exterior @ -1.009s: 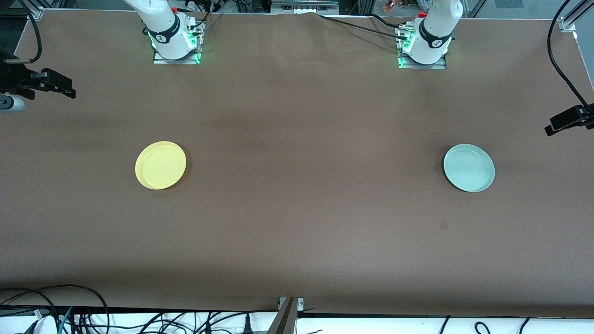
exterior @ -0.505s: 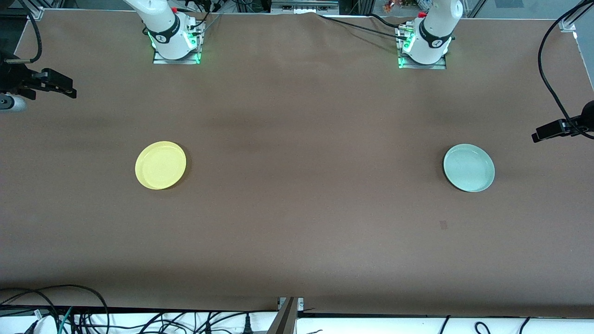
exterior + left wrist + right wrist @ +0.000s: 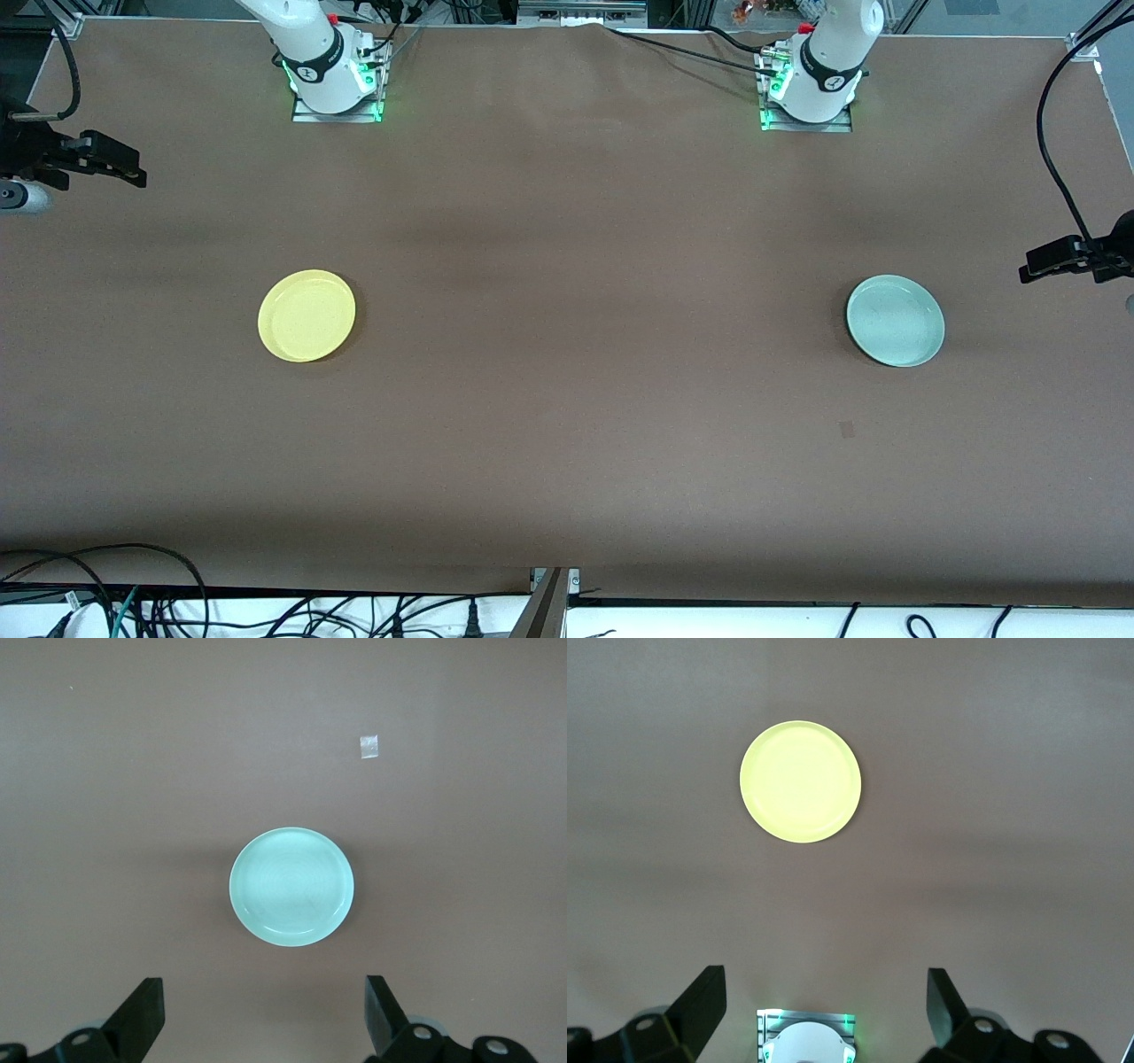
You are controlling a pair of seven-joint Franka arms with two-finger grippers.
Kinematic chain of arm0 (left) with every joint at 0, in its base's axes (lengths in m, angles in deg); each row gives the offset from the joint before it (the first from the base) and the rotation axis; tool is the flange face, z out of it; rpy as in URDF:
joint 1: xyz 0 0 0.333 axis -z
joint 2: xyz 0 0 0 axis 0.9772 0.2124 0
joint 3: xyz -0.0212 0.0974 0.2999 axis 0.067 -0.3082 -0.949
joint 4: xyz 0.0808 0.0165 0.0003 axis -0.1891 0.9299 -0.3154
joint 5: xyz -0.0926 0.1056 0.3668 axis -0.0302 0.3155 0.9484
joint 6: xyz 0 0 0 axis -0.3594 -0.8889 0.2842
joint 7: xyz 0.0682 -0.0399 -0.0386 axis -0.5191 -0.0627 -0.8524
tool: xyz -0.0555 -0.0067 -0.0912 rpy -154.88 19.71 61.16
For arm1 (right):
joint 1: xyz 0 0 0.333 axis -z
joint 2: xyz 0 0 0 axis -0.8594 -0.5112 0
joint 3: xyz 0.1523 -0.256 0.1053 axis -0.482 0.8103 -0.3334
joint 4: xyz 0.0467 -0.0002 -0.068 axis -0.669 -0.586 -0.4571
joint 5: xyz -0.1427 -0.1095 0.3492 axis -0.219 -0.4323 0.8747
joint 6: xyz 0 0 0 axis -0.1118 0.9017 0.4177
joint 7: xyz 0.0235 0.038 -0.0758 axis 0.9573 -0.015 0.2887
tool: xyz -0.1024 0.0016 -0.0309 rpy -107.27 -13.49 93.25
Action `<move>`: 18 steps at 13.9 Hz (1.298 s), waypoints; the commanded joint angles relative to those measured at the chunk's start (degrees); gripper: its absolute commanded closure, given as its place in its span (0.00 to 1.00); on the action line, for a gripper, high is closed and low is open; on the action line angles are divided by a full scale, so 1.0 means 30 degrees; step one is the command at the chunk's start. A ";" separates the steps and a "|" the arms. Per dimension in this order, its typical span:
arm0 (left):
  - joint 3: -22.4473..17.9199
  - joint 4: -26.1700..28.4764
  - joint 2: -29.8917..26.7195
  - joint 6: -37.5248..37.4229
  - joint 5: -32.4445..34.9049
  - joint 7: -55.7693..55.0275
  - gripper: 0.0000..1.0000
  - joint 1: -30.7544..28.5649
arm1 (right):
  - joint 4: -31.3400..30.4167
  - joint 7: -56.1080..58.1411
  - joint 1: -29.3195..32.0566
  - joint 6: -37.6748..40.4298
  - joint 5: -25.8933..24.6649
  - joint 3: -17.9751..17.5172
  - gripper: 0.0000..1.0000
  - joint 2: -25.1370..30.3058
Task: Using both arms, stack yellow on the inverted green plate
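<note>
The yellow plate (image 3: 306, 315) lies rim up on the brown table toward the right arm's end; it also shows in the right wrist view (image 3: 800, 781). The green plate (image 3: 895, 320) lies rim up toward the left arm's end and shows in the left wrist view (image 3: 291, 886). My left gripper (image 3: 1035, 266) hangs open and empty high over the table's edge at its own end, apart from the green plate; it also shows in the left wrist view (image 3: 264, 1019). My right gripper (image 3: 133, 171) hangs open and empty high over the other end's edge, also seen in the right wrist view (image 3: 826, 1010).
A small pale tape patch (image 3: 846, 430) lies on the table nearer the front camera than the green plate, also in the left wrist view (image 3: 370, 745). The arm bases (image 3: 337, 84) (image 3: 811, 93) stand along the table's back edge. Cables (image 3: 133, 602) lie off the front edge.
My left gripper has shifted in from the table's end toward the green plate and lower in the front view. The right gripper and both plates have not moved.
</note>
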 commanded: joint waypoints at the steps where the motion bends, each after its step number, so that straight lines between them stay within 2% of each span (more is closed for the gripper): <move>1: 0.0614 0.1459 -0.0986 -0.0085 0.0822 0.0117 0.00 0.0067 | 0.0191 0.0127 0.0011 0.0325 0.0298 0.0023 0.00 0.0033; 4: 0.0705 0.2547 -0.1427 -0.0055 0.0822 -0.0148 0.00 0.0009 | 0.0220 0.0010 0.0011 0.0296 0.0298 -0.0035 0.00 0.0004; 13: 0.1027 0.3659 -0.1602 0.0003 0.0822 -0.1145 0.00 -0.0195 | 0.0191 0.0214 0.0011 0.0325 0.0298 -0.0006 0.00 0.0004; 14: 0.1056 0.4417 -0.2213 0.0496 0.0822 -0.1145 0.00 -0.0545 | 0.0220 0.0214 0.0011 0.0325 0.0298 -0.0006 0.00 0.0004; 17: 0.1056 0.9476 -0.5023 0.4590 0.0822 -0.1145 0.00 -0.1102 | 0.0220 0.0214 0.0011 0.0325 0.0298 -0.0006 0.00 0.0004; 18: 0.1056 1.0566 -0.5292 0.5618 0.0822 -0.1116 0.00 -0.1598 | 0.0191 0.0185 0.0011 0.0325 0.0298 -0.0006 0.00 0.0004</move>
